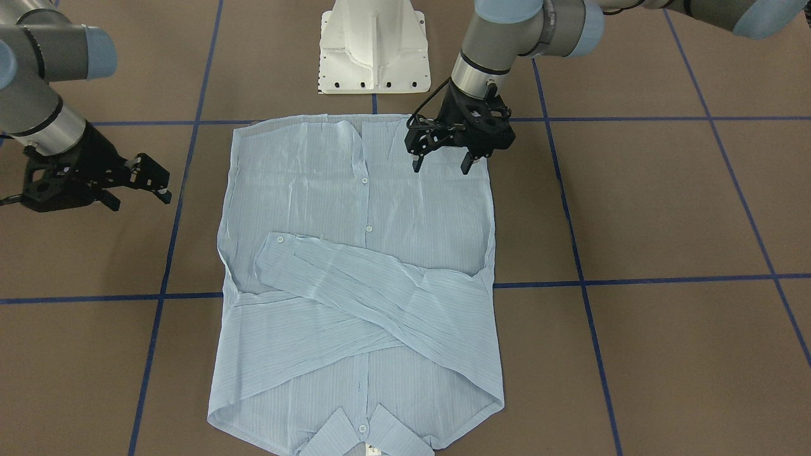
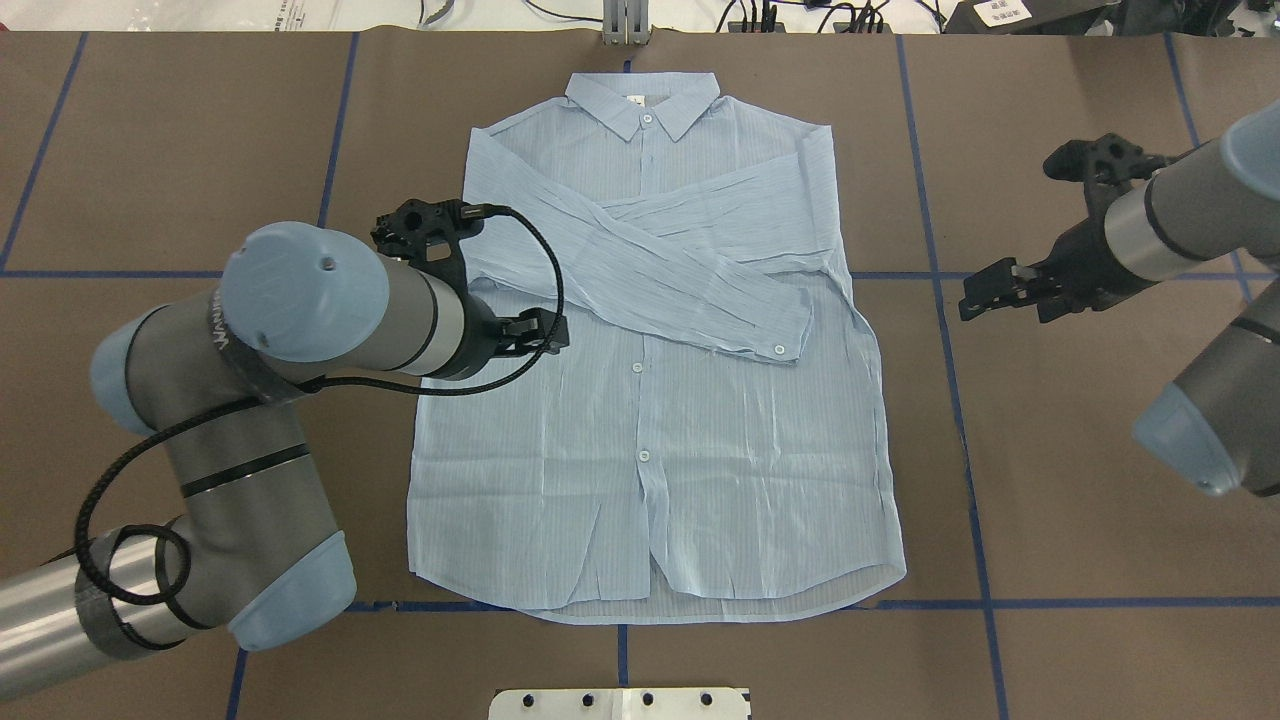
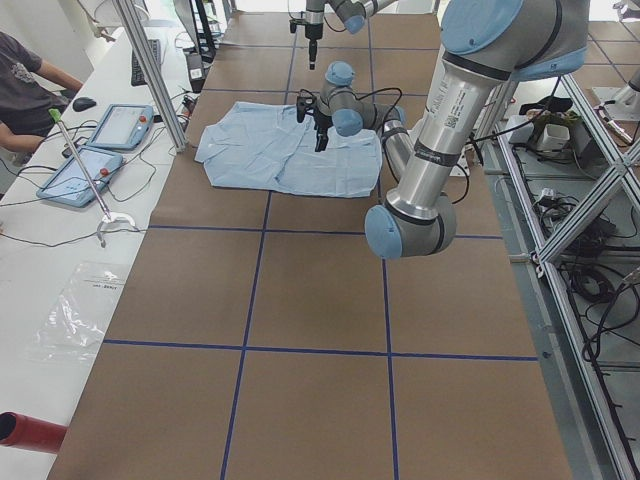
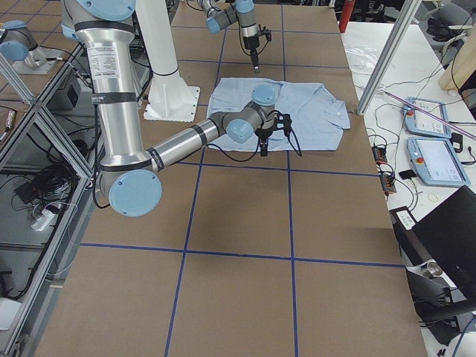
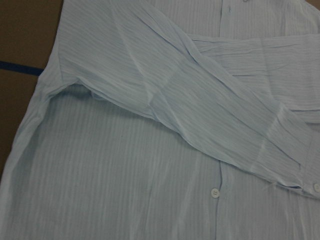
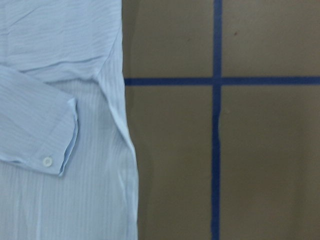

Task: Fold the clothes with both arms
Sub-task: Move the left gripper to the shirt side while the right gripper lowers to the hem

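Note:
The pale-blue striped shirt [image 1: 329,190] [image 2: 700,470] lies flat, buttons up, on the brown table. Its collar [image 2: 645,100] points away from the robot, and both sleeves are crossed over the chest. My left gripper [image 1: 442,168] [image 2: 535,332] hangs open above the shirt's left side, its fingers apart and holding nothing. Its wrist view shows the folded sleeve [image 5: 190,100] over the front. My right gripper [image 1: 140,199] [image 2: 985,297] is open over bare table, to the right of the shirt. Its wrist view shows the shirt's right edge and a buttoned cuff [image 6: 45,150].
The white pedestal base [image 1: 374,50] stands just behind the shirt's hem. Blue tape lines [image 6: 216,125] grid the table. In the exterior left view, a side bench holds two control tablets [image 3: 100,150], and a person's arm [image 3: 30,70] rests there.

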Robot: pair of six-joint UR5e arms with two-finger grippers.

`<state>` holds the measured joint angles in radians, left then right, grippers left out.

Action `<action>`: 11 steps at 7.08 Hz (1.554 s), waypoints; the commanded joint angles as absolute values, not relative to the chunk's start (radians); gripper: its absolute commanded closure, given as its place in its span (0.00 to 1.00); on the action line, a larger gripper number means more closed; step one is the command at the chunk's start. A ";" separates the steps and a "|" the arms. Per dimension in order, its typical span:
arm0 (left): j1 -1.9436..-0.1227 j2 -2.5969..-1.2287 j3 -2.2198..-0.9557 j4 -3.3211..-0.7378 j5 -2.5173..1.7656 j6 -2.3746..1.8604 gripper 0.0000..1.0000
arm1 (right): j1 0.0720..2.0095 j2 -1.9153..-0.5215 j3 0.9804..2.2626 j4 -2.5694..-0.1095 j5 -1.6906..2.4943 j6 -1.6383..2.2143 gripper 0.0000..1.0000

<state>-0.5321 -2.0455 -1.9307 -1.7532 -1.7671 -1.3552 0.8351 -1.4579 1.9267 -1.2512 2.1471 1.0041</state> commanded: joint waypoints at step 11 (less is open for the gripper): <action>-0.526 -1.990 -1.988 -1.744 -1.764 -1.328 0.02 | 0.334 -1.551 2.000 -1.259 1.862 1.290 0.47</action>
